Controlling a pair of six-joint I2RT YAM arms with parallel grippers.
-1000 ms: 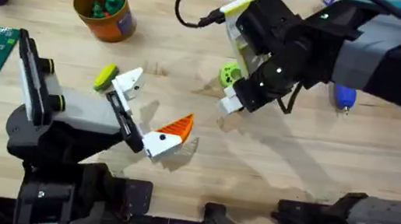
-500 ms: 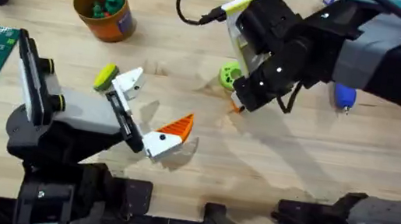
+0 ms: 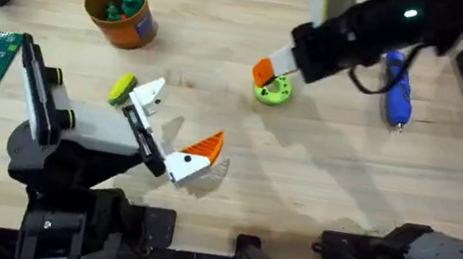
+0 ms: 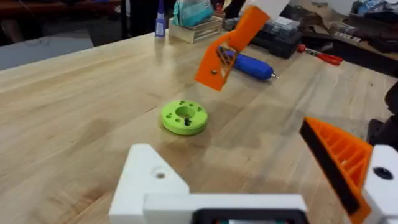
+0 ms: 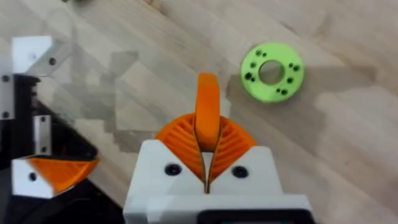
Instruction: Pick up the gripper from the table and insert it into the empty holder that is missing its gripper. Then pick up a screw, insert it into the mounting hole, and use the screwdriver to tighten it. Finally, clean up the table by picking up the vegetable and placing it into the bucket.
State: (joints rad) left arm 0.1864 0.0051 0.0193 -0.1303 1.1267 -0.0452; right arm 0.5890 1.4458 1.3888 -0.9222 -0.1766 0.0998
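So the right gripper [image 5: 207, 163] is pinching the gripper [image 5: 207, 112], that loose orange tip, lifted clear of the table right above the green disc [image 3: 272, 90]. The grab is only on one end, so I'd guess it could twist or slip on the way, and then it won't seat square in the holder [image 3: 149, 93], the bare white finger on the left gripper [image 3: 168, 130]. That one's spread wide, holding nothing, at the near left. Bad alignment there probably jams. The bucket [image 3: 122, 12] at far left has dark green pieces in it; the vegetable [image 3: 121, 89] sits just beside the holder.
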